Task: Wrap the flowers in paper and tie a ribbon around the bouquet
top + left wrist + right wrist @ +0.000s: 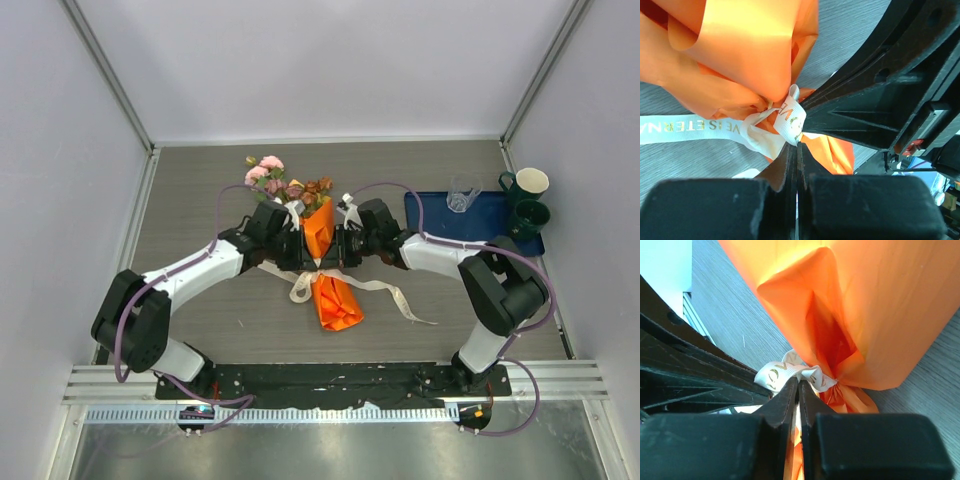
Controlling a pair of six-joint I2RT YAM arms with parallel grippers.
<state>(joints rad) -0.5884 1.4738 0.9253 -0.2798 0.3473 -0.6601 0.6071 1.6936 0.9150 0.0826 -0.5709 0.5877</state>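
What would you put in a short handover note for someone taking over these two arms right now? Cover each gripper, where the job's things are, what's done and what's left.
Left gripper: shut, pinching the narrow cream-white ribbon at what looks like a knot.
Right gripper: shut on the same ribbon from the opposite side.
Things: pink and brown artificial flowers stick out of the bright orange paper cone, which lies mid-table. Ribbon tails trail on the grey wooden table.
Done: flowers wrapped, ribbon cinched round the cone's waist.
Left: probably tighten or finish the knot, then let go.
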